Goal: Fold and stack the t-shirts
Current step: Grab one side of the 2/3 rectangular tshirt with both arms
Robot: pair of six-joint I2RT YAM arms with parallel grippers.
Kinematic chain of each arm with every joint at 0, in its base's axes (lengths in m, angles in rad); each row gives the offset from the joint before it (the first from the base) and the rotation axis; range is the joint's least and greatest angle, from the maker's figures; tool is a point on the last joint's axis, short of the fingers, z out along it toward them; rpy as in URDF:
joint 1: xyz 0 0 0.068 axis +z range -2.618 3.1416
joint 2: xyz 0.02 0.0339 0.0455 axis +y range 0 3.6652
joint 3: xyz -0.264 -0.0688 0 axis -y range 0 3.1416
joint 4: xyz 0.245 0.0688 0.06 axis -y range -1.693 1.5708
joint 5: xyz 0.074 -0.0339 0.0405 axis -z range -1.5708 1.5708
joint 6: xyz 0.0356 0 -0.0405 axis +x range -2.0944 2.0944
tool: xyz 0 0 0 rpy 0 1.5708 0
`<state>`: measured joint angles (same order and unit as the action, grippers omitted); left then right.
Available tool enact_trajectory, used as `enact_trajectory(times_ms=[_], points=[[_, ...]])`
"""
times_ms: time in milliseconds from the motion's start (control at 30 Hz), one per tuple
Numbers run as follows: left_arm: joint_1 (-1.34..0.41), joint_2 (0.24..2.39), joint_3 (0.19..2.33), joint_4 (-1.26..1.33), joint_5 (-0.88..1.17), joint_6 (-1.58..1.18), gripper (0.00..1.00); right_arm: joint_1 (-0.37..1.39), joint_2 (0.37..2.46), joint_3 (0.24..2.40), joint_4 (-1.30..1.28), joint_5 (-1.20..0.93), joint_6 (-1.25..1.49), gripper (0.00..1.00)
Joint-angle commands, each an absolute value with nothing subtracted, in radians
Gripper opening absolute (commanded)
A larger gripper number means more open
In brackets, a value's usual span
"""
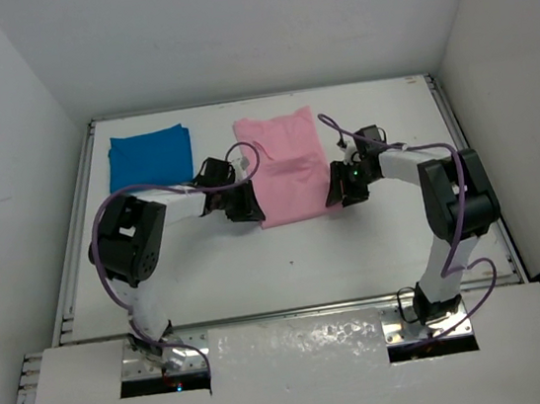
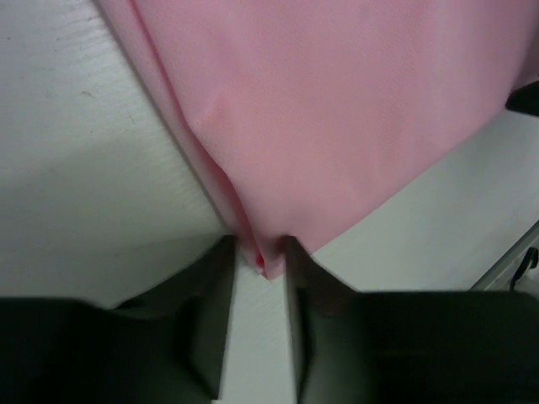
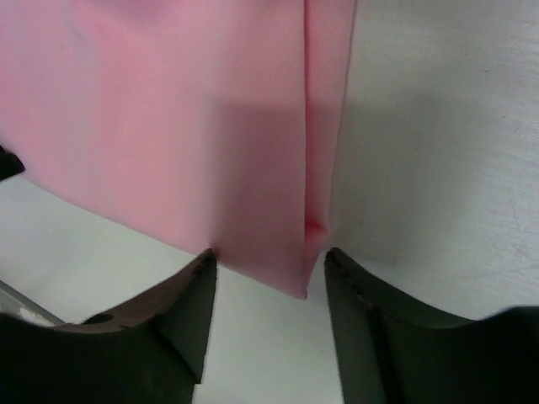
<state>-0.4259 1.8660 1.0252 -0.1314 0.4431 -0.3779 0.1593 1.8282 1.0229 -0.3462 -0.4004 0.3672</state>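
The left end effector stands at the near left corner of the pink t-shirt, its dark fingers only narrowly apart, with that corner lying between the tips and a strip of bare desk showing in the gap, so the jaws are not pinched on the cloth. The right end effector is at the near right corner, jaws wide apart, the corner of the cloth reaching in between the two black fingers without being held. Plain white walls close the space in on three sides. The desk is a flat white board with a faint fine grain and a few small marks seen up close, and metal rails run along its side edges. A white panel covers the near edge, with cut-outs for the arm bases. The pink t-shirt lies flat near the middle of the far half, a smooth, soft, matte cloth folded into a long rectangle, with a turned-in flap along each side edge. The blue t-shirt lies to its left at the far left of the desk, a smaller flat folded rectangle, apart from the pink one.
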Motion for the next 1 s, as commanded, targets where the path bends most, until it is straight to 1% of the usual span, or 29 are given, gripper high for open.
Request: enact_trajectory(times_ms=[0,33,67,100,233,300,467,667,800,967], points=[[-0.434,1.878,1.029,-0.118,0.436,-0.379,0.20,0.163,1.835,0.989,-0.288,-0.400,0.374,0.49],[-0.436,1.872,1.023,-0.111,0.446,-0.383,0.11,0.164,1.835,0.983,-0.285,-0.394,0.380,0.41],[-0.437,1.861,1.013,-0.110,0.443,-0.390,0.04,0.166,1.829,0.967,-0.284,-0.391,0.380,0.38],[-0.439,1.853,1.006,-0.110,0.442,-0.391,0.00,0.169,1.822,0.957,-0.281,-0.381,0.385,0.30],[-0.439,1.816,0.982,-0.129,0.428,-0.387,0.00,0.175,1.767,0.905,-0.270,-0.379,0.391,0.03],[-0.439,1.778,0.966,-0.143,0.426,-0.385,0.00,0.179,1.711,0.871,-0.278,-0.371,0.388,0.00],[-0.440,1.669,0.925,-0.166,0.431,-0.400,0.00,0.210,1.574,0.796,-0.311,-0.354,0.391,0.00],[-0.448,1.455,0.858,-0.186,0.436,-0.449,0.00,0.247,1.390,0.717,-0.340,-0.322,0.431,0.00],[-0.449,1.355,0.841,-0.215,0.430,-0.468,0.00,0.252,1.315,0.716,-0.386,-0.311,0.436,0.00],[-0.449,1.327,0.873,-0.238,0.445,-0.479,0.00,0.253,1.261,0.779,-0.446,-0.285,0.439,0.00]])
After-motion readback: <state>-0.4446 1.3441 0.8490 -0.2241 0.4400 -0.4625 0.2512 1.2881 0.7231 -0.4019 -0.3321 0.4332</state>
